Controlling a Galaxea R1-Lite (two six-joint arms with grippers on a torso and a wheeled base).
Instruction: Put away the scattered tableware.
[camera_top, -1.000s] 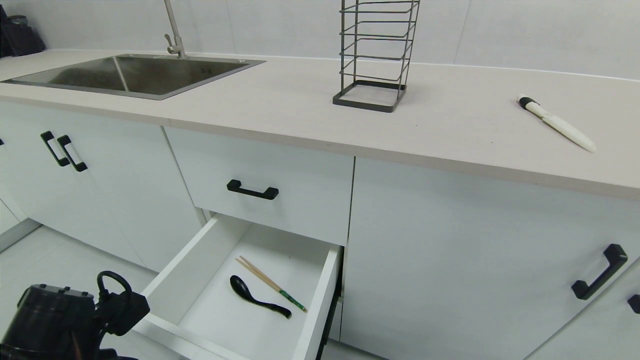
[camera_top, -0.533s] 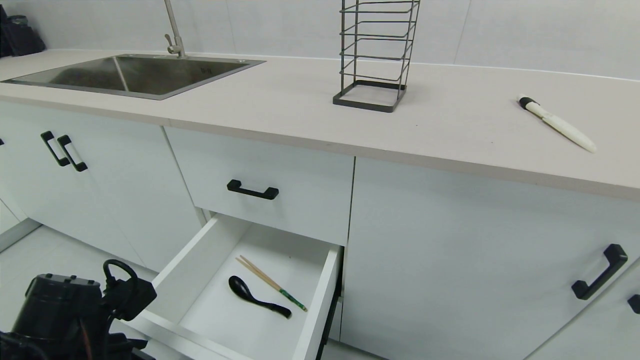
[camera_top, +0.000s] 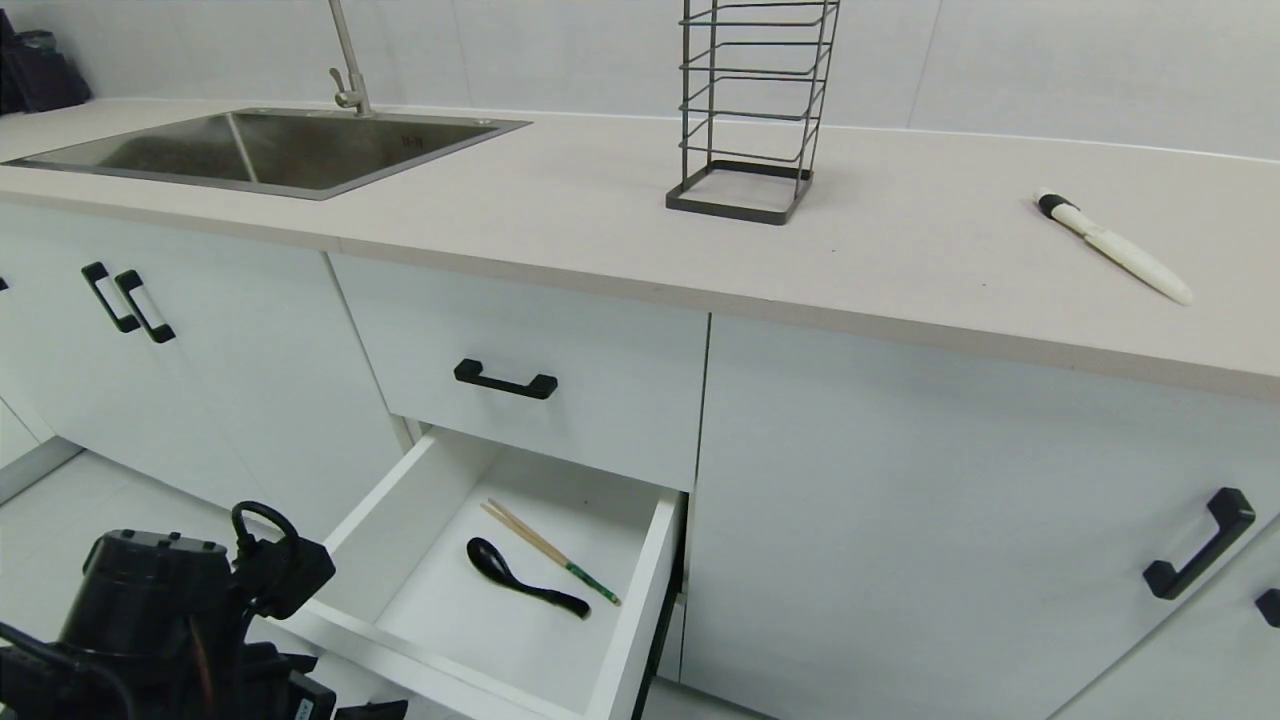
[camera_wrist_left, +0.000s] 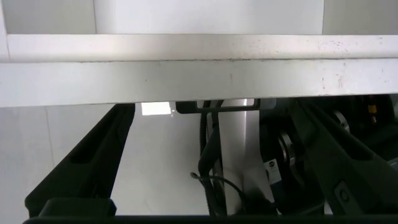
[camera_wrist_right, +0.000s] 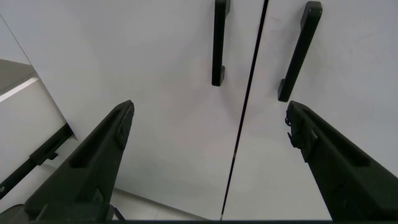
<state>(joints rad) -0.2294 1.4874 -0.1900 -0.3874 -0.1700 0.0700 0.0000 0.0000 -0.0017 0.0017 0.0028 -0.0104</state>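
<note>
The black spoon (camera_top: 525, 585) and the chopsticks (camera_top: 550, 552) lie side by side on the floor of the pulled-out drawer (camera_top: 640, 600), just past the front panel from our left claw (camera_wrist_left: 211, 118). That claw sits low at the drawer's front with its fingers spread wide and nothing held. The top edge of the front panel runs straight across ahead of the gap, though we cannot tell if either finger touches it. Our right claw (camera_wrist_right: 210, 109) is spread and empty too, facing a pair of cabinet doors with two black handles (camera_wrist_right: 219, 40) just ahead of it.

We judge the drawer stage to be nearly done — two pieces are stowed. Well above and away from both claws, a white utensil with a black end (camera_top: 1115, 247) lies on the counter (camera_top: 600, 230). If it counts as tableware, the right claw must rise to the counter and close on it along its length. Otherwise the left claw only needs a square, even push on the front panel.
</note>
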